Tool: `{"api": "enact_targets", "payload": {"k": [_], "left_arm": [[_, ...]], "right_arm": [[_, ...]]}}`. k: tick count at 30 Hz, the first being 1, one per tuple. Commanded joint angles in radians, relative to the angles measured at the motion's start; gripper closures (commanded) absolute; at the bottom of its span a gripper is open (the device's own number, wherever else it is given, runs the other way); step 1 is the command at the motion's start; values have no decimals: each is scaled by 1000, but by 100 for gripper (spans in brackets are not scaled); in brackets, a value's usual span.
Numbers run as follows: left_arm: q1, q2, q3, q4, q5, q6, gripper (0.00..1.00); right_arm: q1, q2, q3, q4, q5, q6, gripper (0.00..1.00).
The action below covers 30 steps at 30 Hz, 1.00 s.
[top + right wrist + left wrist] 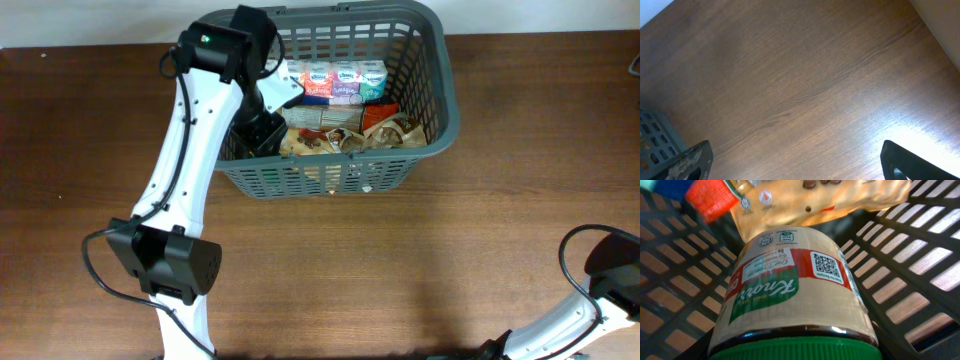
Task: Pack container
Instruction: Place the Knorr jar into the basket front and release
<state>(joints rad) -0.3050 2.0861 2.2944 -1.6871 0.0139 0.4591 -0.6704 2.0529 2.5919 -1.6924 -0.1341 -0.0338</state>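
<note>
My left arm reaches up the left side of the table and over the rim of the container, which stands at the far middle of the table. My left gripper is down inside the container's left end. In my left wrist view a jar with a green lid and a red, green and tan label fills the frame. Its lid is nearest the camera, and the slotted floor and wall of the container lie behind it. I cannot see my own fingers there, so I cannot tell whether that hand is clamped on the jar or not. Past the jar lies an orange-tan packet. To the right, a row of small cartons stands along the back wall, with brown snack packets in front. My right gripper hangs over bare wood well right of the container, its fingers spread wide and holding nothing.
</note>
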Motion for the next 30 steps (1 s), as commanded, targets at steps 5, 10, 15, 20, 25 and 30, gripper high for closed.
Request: {"api": "enact_targets", "payload": {"k": [5,10,15,20,25,30], "left_arm": [[0,-4,-87,-1,-64,-65,98],[0,-4,-114,-1,-63,-61,98],[0,-4,-118,-1,-63,-62,87],[0,-4,-118,-1,-62,-62,1],[0,-4,-93,-1,-63,-82,1],[5,-5,71,-1,-51,-127,1]], "right_arm": [[2,-13,-6,-3,-13,2,1],[2,-13,-6,-3,-13,2,1],[2,-13,-6,-3,-13,2,1],[2,-13,-6,-3,-13,2,1],[2,-13,-6,-3,-13,2,1],[2,-13,-6,-3,-13,2,1]]}}
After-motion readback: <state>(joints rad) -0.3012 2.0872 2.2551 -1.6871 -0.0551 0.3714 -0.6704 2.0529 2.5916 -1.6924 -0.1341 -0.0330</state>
